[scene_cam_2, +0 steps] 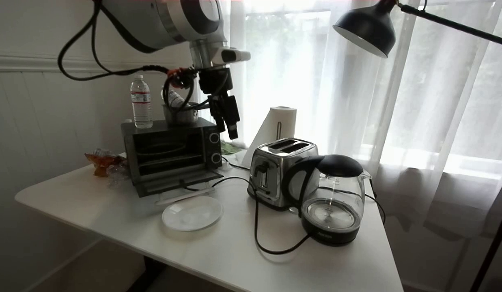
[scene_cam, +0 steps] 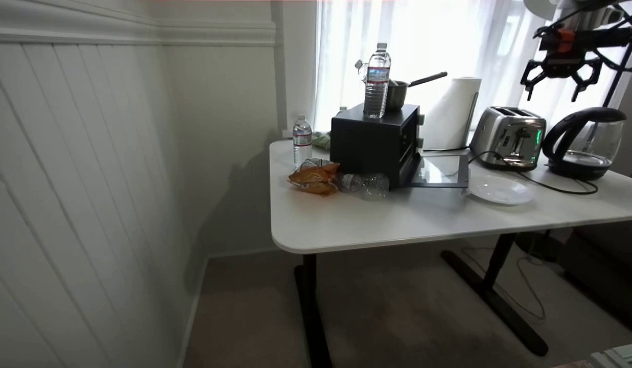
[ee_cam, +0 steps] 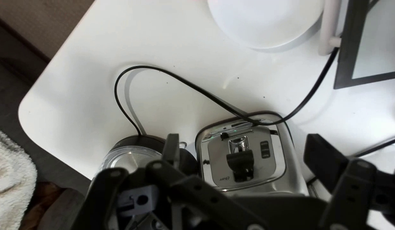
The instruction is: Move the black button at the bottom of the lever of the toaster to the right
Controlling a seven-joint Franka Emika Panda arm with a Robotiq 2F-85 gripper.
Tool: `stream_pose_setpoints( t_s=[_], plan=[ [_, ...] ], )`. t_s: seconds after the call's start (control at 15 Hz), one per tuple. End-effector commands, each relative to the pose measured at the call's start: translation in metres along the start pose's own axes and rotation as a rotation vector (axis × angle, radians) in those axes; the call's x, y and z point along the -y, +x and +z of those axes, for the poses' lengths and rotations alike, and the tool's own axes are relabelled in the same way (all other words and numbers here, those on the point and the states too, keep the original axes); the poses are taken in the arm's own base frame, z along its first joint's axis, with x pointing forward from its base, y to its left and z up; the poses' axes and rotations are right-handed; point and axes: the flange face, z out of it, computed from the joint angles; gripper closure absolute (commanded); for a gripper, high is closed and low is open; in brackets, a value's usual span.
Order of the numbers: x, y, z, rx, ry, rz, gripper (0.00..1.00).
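The shiny chrome toaster [ee_cam: 293, 166] stands on the table beside the kettle; it also shows in both exterior views [scene_cam: 492, 135] [scene_cam_2: 299, 158]. In the wrist view its front panel appears upside down, with the black lever [ee_cam: 240, 163] in the middle. A small round black button [ee_cam: 224, 136] sits at the left, kettle-side end of a narrow slot near the toaster's base. My gripper [ee_cam: 243, 143] is open and empty. It hangs above the toaster, apart from it, in both exterior views [scene_cam: 552, 98] [scene_cam_2: 227, 133]. The button is too small to make out in the exterior views.
A glass kettle [scene_cam_2: 332, 202] with a black handle stands close beside the toaster. A black cord [ee_cam: 197, 88] crosses in front of the toaster's base. A white plate [scene_cam_2: 192, 213], a black oven [scene_cam: 367, 145] with its door down and a paper towel roll [scene_cam: 451, 115] are nearby.
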Motion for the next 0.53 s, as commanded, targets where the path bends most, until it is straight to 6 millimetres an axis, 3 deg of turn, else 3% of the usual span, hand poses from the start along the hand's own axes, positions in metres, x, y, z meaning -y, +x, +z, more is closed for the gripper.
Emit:
stream_pose_setpoints(
  t_s=[0.0,0.33,0.4,0.47],
  plan=[
    [-0.022,-0.018,-0.034,-0.006,0.057,-0.015,0.0],
    [-0.06,-0.029,-0.057,-0.108,0.066,-0.193,0.0],
    [-0.038,-0.017,-0.049,-0.063,0.055,-0.131,0.0],
    [-0.043,-0.017,-0.052,-0.068,0.058,-0.135,0.0]
  ],
)
